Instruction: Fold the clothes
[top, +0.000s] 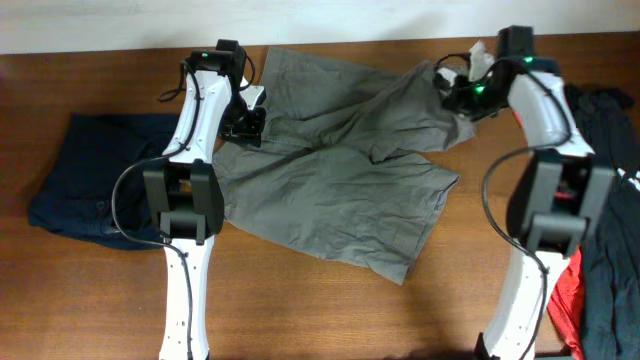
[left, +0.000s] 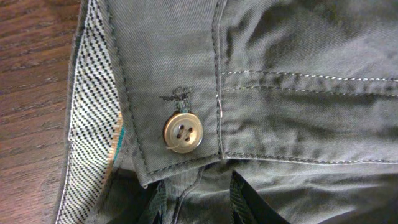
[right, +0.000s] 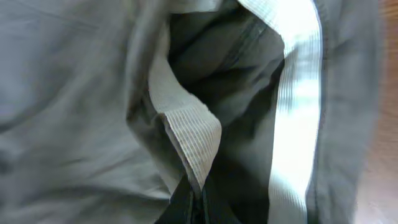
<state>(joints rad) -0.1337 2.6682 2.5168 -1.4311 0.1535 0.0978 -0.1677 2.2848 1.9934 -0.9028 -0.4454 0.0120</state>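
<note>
r gripper pinches shorts; l gripper part-open.

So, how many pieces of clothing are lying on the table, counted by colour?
Grey-khaki shorts: 1
Dark navy garment: 1
Black garment: 1, as far as the heap lets one tell
Red garment: 1
Total: 4

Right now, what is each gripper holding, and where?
The right gripper is shut on the grey shorts, pinching a fold of a ribbed inner band. The left gripper sits at the waistband by the button; it is part-open and holds nothing.
</note>
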